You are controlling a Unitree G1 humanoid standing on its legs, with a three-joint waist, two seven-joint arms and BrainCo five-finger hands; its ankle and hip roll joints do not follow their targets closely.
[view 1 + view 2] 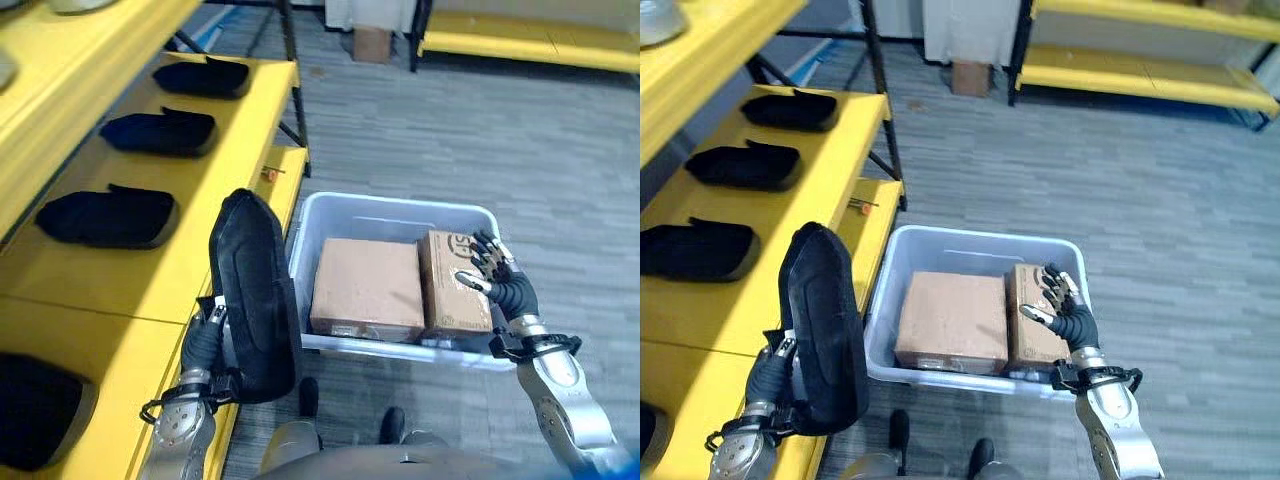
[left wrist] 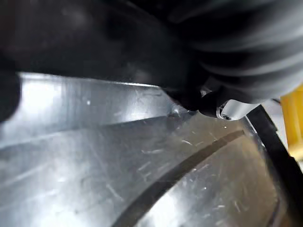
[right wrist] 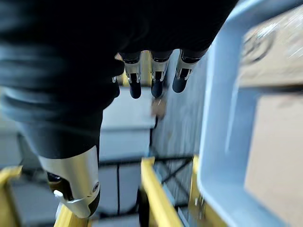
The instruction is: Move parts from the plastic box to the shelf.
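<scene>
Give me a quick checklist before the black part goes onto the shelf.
1. Black part held upright by the left robot hand: ok.
2. Finger grip on the part: cannot tell, fingers hidden behind it.
3. Bare spot on the yellow shelf beside the part: ok.
4. Right robot hand open, over the boxes, holding nothing: ok.
5. Two cardboard boxes lie in the plastic box: ok.

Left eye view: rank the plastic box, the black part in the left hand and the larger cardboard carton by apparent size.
1. Plastic box.
2. Black part, though it is nearer the camera, so unsure.
3. Larger cardboard carton.
</scene>
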